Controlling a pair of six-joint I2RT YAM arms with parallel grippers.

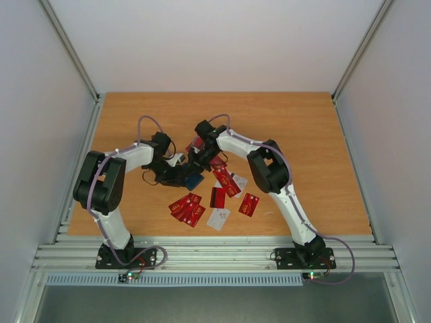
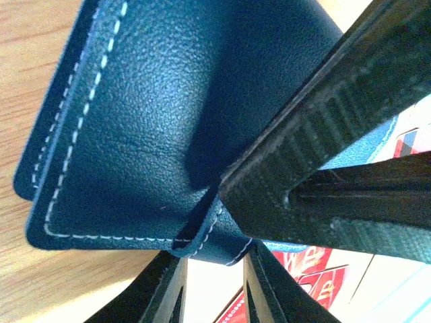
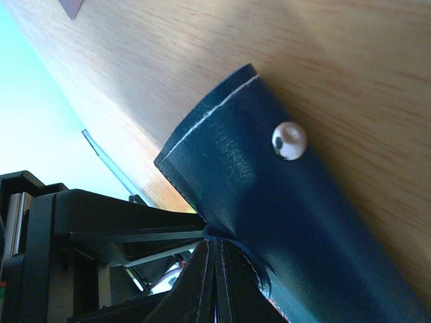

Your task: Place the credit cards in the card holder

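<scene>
Card holder (image 1: pixel 193 180): gripped from both sides.
Left gripper (image 2: pixel 212 286): jaws clamped on its stitched edge.
Right gripper (image 3: pixel 215 276): jaws pinched together on one flap.
Credit cards (image 1: pixel 217 197): loose, just toward the bases.

Bright even overhead light, soft shadows on table (image 1: pixel 310 134), close wrist views mostly sharp, sheen on card holder (image 3: pixel 269 202)

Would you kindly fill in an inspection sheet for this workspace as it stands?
Surface: wooden table, no damage seen.
Job's things: card holder gripped from both sides; credit cards loose on the table, red and white.
Clutter: nothing seen.
Grippers: left gripper shut on the holder's stitched edge; right gripper shut on another edge.
Cables: cable loops free, no snag seen.
Surroundings: pale walls, aluminium rails at the near edge.
</scene>
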